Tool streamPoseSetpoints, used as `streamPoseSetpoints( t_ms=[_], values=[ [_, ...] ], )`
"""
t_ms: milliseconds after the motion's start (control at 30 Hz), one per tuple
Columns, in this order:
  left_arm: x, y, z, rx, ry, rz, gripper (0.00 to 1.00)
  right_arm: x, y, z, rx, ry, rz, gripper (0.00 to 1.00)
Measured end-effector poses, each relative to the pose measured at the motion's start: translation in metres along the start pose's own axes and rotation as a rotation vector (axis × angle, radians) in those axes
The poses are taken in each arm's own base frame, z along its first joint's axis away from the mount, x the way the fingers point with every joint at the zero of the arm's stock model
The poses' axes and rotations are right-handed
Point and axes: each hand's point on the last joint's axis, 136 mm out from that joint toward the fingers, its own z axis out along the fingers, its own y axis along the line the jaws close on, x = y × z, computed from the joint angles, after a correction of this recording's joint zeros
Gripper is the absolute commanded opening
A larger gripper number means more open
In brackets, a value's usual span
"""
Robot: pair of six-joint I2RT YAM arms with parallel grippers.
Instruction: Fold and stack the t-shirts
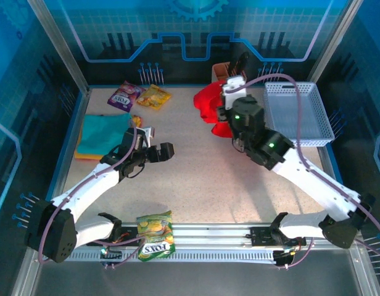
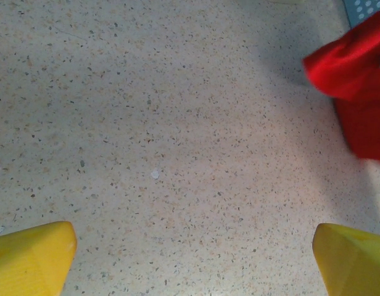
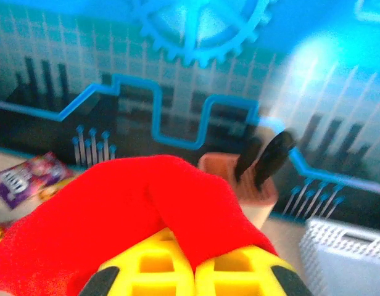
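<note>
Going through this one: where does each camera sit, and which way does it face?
Top external: above and behind the bases, looking down on the table; both arms show.
Left wrist: on the left arm, facing down at bare tabletop; the left gripper, open, along the bottom edge.
Right wrist: on the right arm, facing the back wall; the right gripper is shut on the red t-shirt.
Shared: the red t-shirt shows in all three.

On and above the counter (image 1: 196,179): folded shirts (image 1: 102,134) at left; snack packets (image 1: 140,95) behind them; shirt hanging from the right gripper rear centre; basket (image 1: 289,85) to its right; single packet (image 1: 156,234) at near edge.
</note>
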Motion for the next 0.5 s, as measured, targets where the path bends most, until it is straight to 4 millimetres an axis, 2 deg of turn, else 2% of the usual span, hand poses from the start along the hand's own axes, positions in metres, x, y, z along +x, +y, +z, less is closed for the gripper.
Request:
streamPoseSetpoints(
  t_ms=[67,100,167,267,333,400,500],
  values=[
    [0.001,0.001,-0.002,-0.005,0.004,-0.003,0.99,0.024,0.018,0.012,-0.022,0.071,0.017,0.13],
    [0.001,0.002,-0.003,-0.006,0.003,-0.004,0.99,0.037,0.027,0.018,-0.033,0.108,0.027,0.25],
    [0.001,0.002,-0.006,-0.007,0.000,-0.005,0.99,0.068,0.048,0.030,-0.071,0.201,0.054,0.63],
    [0.002,0.003,-0.009,-0.011,0.005,-0.007,0.99,0.108,0.072,0.040,-0.126,0.323,0.075,0.91],
    [0.004,0.004,-0.009,-0.016,0.012,-0.009,0.99,0.131,0.078,0.043,-0.137,0.401,0.082,1.00],
    [0.006,0.006,-0.008,-0.022,0.022,-0.012,0.99,0.149,0.076,0.044,-0.139,0.472,0.098,1.00],
    [0.013,0.011,0.000,-0.039,0.055,-0.020,0.99,0.168,0.055,0.048,-0.106,0.567,0.158,1.00]
  ],
)
